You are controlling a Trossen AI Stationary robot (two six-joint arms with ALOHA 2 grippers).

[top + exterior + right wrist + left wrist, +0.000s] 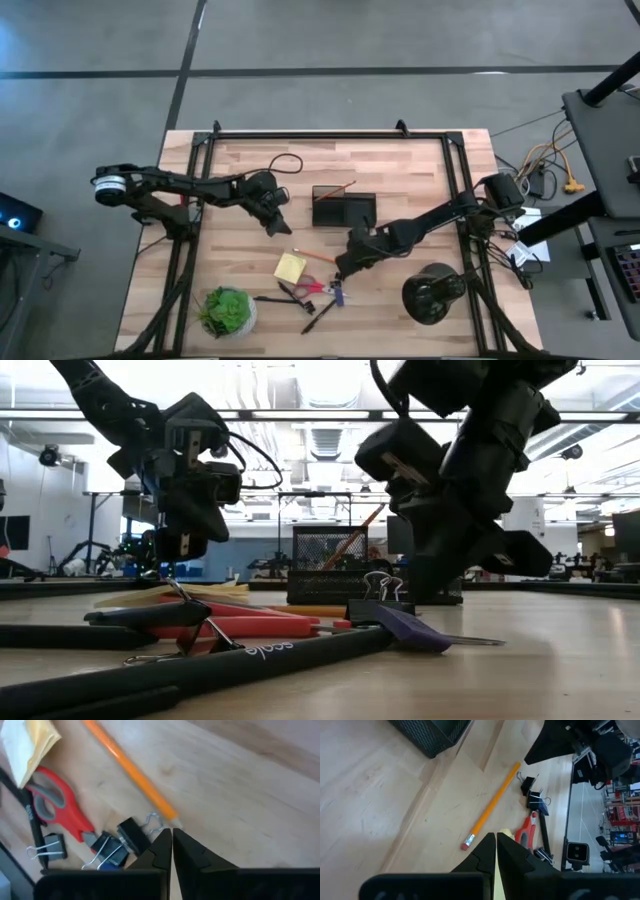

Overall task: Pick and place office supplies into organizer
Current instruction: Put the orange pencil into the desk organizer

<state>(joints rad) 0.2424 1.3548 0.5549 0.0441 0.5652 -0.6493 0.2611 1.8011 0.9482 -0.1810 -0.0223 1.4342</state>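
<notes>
While my left gripper (277, 224) hangs above the bare wood left of the organizer (343, 209), its fingers (485, 851) are pressed together on nothing. Down in the near left corner of the table stands the green potted plant (227, 311), well apart from my work. To its right lies the yellow sticky-note pad (290, 266), and just beside that sits the cluster of supplies: the red-handled scissors (62, 805), a black pen (318, 317) angled toward the table's near edge, and several black binder clips (131, 836) with wire handles. The orange pencil (492, 806) lies on the wood between the pad and the organizer, its eraser end toward my left gripper and its far end toward the clips. My right gripper (345, 268) is low over the table just beside that pencil end and the clips; its fingers (161, 846) are closed tight together, and I cannot see anything caught between them. Behind it the black wire-mesh organizer stands upright at mid-table, with a thin orange stick leaning out of its compartment. Farther right, near the table's near right corner, sits the round black domed object (433, 292).
</notes>
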